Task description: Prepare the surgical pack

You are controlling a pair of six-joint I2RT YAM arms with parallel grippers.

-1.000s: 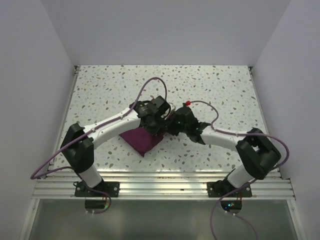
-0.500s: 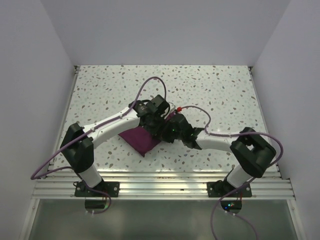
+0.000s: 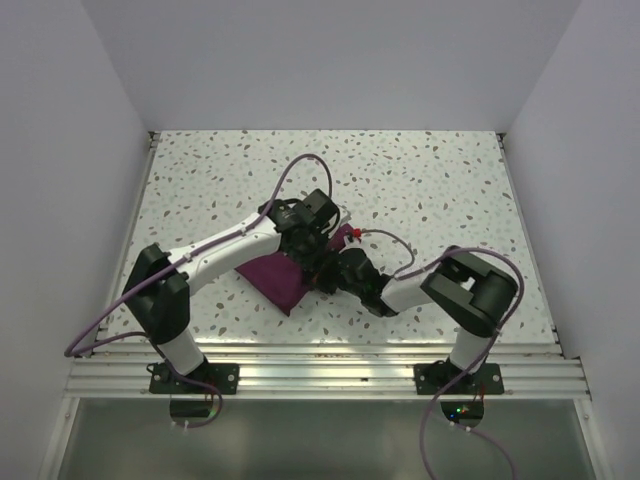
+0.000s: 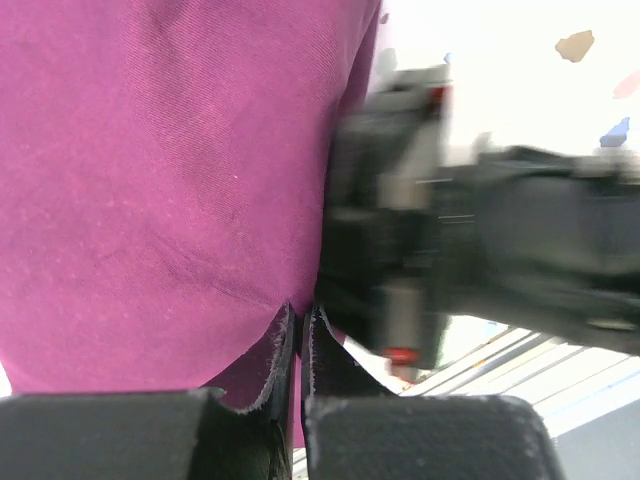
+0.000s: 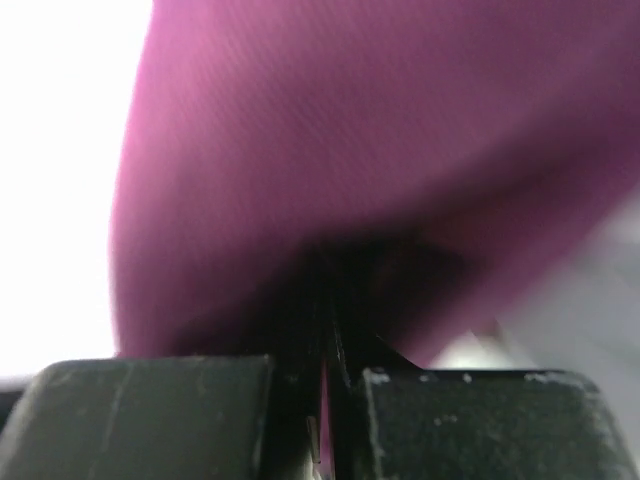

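Note:
The surgical pack shows as a folded deep-maroon cloth bundle (image 3: pixel 275 280) on the speckled table, left of centre. Both wrists meet at its right corner. My left gripper (image 3: pixel 318 262) reaches over the bundle from the left; in the left wrist view its fingertips (image 4: pixel 297 325) are shut on the cloth's edge (image 4: pixel 160 180). My right gripper (image 3: pixel 328 275) comes in from the right, and shows as a blurred black body (image 4: pixel 420 240) beside the cloth. Maroon cloth (image 5: pixel 350 130) fills the right wrist view, with my right gripper (image 5: pixel 325 300) shut on a fold. Whatever lies inside the bundle is hidden.
White walls close in the speckled table (image 3: pixel 430 180) on the left, back and right. An aluminium rail (image 3: pixel 320 375) runs along the near edge. Purple cables (image 3: pixel 300 165) loop above both arms, and the right elbow (image 3: pixel 470 290) is folded close to the rail.
The right arm has swung left and folded its elbow, bringing its gripper onto the cloth's right corner, where it shut. The left arm and the bundle have barely moved.

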